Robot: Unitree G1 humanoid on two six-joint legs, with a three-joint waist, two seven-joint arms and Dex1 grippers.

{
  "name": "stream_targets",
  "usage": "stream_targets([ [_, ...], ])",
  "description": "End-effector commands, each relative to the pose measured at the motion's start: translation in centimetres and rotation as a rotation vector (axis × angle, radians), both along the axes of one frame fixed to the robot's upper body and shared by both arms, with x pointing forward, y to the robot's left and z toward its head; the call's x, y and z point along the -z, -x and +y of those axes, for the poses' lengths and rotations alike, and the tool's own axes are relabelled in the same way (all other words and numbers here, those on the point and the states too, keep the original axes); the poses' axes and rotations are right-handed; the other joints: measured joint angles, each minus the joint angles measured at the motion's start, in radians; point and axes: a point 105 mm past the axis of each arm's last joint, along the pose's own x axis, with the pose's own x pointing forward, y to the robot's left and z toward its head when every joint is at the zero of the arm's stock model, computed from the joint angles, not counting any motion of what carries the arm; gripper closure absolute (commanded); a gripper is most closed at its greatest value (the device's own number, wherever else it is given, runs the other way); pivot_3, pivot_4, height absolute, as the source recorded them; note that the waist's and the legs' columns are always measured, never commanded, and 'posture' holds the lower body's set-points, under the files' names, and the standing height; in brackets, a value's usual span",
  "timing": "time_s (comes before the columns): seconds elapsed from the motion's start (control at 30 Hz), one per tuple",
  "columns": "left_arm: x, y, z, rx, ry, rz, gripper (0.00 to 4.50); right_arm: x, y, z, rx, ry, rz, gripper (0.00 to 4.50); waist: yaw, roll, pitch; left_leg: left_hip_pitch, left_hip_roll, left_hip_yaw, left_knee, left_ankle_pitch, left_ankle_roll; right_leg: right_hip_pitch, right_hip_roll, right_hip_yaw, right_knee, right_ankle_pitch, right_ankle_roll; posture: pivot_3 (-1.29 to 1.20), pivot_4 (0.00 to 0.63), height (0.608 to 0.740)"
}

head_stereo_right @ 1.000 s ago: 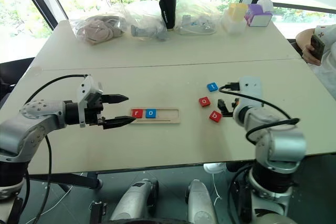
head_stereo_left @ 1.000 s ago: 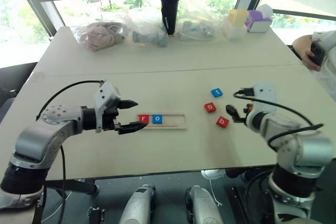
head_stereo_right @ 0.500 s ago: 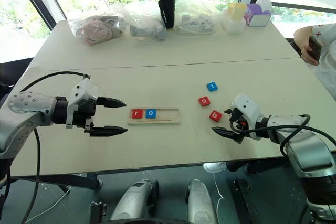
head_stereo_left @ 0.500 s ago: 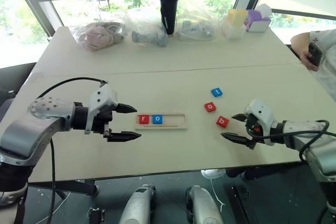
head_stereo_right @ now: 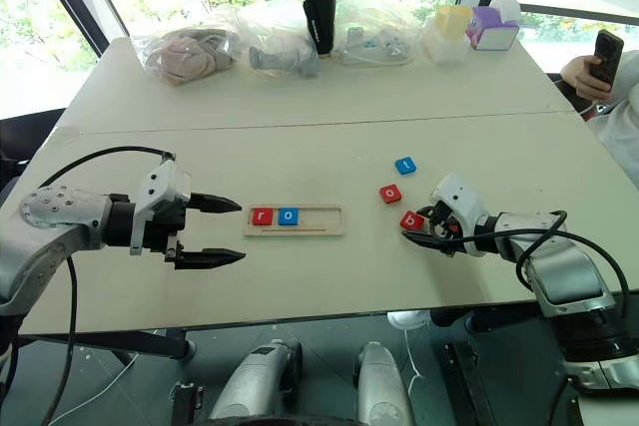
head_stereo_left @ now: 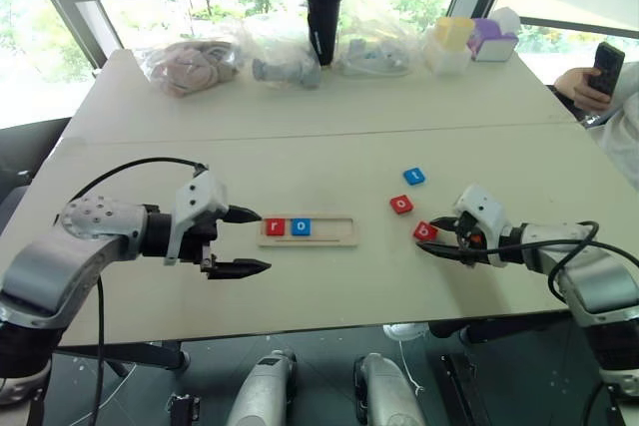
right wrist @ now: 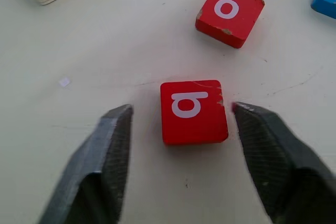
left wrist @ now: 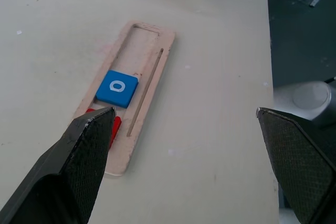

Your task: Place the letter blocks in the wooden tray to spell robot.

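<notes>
Red "b" block framed by the right gripper

The red b block (right wrist: 194, 112) lies on the counter (head_stereo_left: 329, 147) between the parted fingers of the right gripper (right wrist: 181, 145), untouched. Near frame centre, three slots are left free in the wooden tray (head_stereo_left: 307, 229) beside "r" and "o". The left gripper (head_stereo_left: 243, 241) is held open.

Red b block (right wrist: 193, 112), red o block (right wrist: 229, 14), blue o block (left wrist: 117, 87), pale wooden tray (left wrist: 155, 58), black tumbler (head_stereo_left: 322, 6)

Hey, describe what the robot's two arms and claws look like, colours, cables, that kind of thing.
Both arms are silver-grey metal with rounded joint housings and dark bands near the base. Each wrist carries a white block. A black cable loops along each arm. The left claw and right claw each have two black, tapered fingers with finely textured pads.
</notes>
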Motion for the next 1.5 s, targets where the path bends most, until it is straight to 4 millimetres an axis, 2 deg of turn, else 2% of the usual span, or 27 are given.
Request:
stream_targets([
  [0.03,-1.0,0.1,0.1,-0.001,-0.001,-0.048,0.00,-0.8,-0.4,0.0,-0.006,-0.001,-0.039,3.36,0.000,0.000,0.000,0.000,0.000,0.000,0.000,0.000,0.000,0.000,0.000,0.000,0.000,0.000,0.000,0.00,0.150,0.740],
  [0.13,-1.1,0.1,0.4,-0.012,0.001,-0.052,0.00,-1.1,-0.3,0.3,-0.015,-0.018,-0.036,3.35,0.000,0.000,0.000,0.000,0.000,0.001,0.000,0.000,0.000,0.000,0.001,0.000,0.000,0.000,0.001,0.00,0.150,0.740],
  [0.3,-1.1,0.0,0.8,-0.025,-0.001,-0.052,0.00,-3.3,-0.5,1.7,-0.058,-0.079,-0.078,3.35,-0.001,0.000,0.000,0.000,0.001,0.001,0.000,0.000,0.000,0.000,0.002,0.001,0.000,0.001,0.001,0.00,0.150,0.740],
  [0.4,-1.2,-0.4,1.0,-0.040,0.005,-0.055,0.00,-5.6,-0.5,5.5,-0.200,-0.112,-0.127,3.35,-0.006,0.000,0.000,0.000,0.002,0.002,0.000,0.000,0.000,-0.001,0.003,0.001,0.000,0.001,0.000,0.00,0.150,0.740],
  [0.47,-1.3,-0.7,1.2,-0.046,0.006,-0.056,0.00,-6.4,-0.3,7.6,-0.280,-0.123,-0.140,3.35,-0.007,0.000,0.000,0.001,0.005,0.003,0.000,0.000,0.000,-0.002,0.004,0.002,0.000,0.003,0.000,0.00,0.150,0.740],
  [0.57,-1.2,-1.1,1.5,-0.057,-0.002,-0.061,0.00,-6.5,-0.5,10.9,-0.402,-0.120,-0.135,3.35,-0.004,0.000,0.000,0.001,0.007,0.003,0.000,0.000,0.000,-0.002,0.006,0.001,0.001,0.004,-0.001,0.00,0.150,0.740],
  [0.67,-1.2,-1.3,1.8,-0.067,-0.009,-0.064,0.00,-5.5,-0.7,12.8,-0.485,-0.089,-0.109,3.35,-0.001,0.000,0.000,0.001,0.007,0.004,0.000,0.000,0.000,-0.002,0.007,0.001,0.001,0.004,-0.001,0.00,0.150,0.740],
  [0.8,-1.3,-1.1,2.0,-0.083,-0.010,-0.069,0.00,-4.2,-1.8,13.7,-0.522,-0.060,-0.079,3.35,-0.003,0.000,0.000,0.000,0.005,0.005,0.001,0.000,0.000,-0.002,0.006,0.002,0.000,0.004,0.000,0.00,0.150,0.740],
  [1.07,-0.9,-0.5,1.8,-0.106,0.007,-0.062,0.00,-3.1,-2.9,15.0,-0.605,-0.022,-0.043,3.35,-0.005,0.000,0.000,0.001,0.006,0.006,0.001,0.000,0.000,-0.003,0.006,0.002,0.003,0.005,0.001,0.00,0.150,0.740],
  [1.5,-0.7,-0.3,1.8,-0.147,0.032,-0.063,0.00,-2.4,-4.6,16.9,-0.636,0.013,-0.057,3.35,-0.007,0.000,0.000,0.003,0.006,0.006,0.001,0.001,-0.001,-0.004,0.007,0.002,0.008,0.005,0.001,0.00,0.150,0.740],
])
